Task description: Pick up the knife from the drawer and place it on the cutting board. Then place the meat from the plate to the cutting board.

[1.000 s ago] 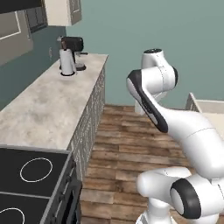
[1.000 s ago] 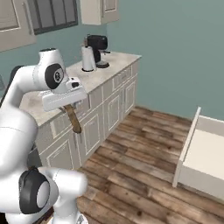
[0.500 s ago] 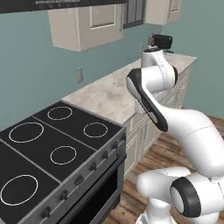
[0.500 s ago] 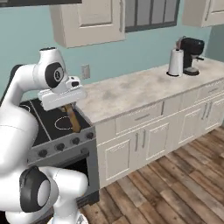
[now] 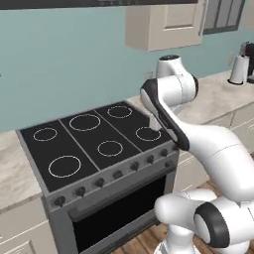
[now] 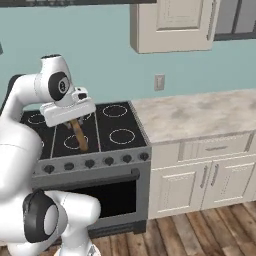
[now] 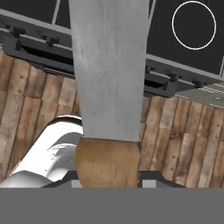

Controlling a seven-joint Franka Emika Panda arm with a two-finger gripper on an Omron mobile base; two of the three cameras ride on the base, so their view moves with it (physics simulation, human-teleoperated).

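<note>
My gripper [image 6: 74, 120] hangs in front of the stove and is shut on the knife [image 6: 80, 137], which points down from it over the stove's front edge. In the hand view the knife's brown wooden handle [image 7: 108, 162] sits between the fingers, and its grey blade [image 7: 108, 65] runs away from the camera toward the cooktop, over the wooden floor. The drawer, cutting board, plate and meat are out of view.
A black cooktop [image 5: 94, 144] with white burner rings tops an oven [image 6: 95, 192]. To its right runs a pale stone counter [image 6: 200, 112] over cream cabinets. A cream wall cabinet [image 6: 172, 25] hangs above. A paper towel roll [image 5: 239, 70] stands far along the counter.
The base has turned, so both base views have swung from the counter with the coffee machine and the drawer to the stove. The knife has stayed in the shut gripper.
</note>
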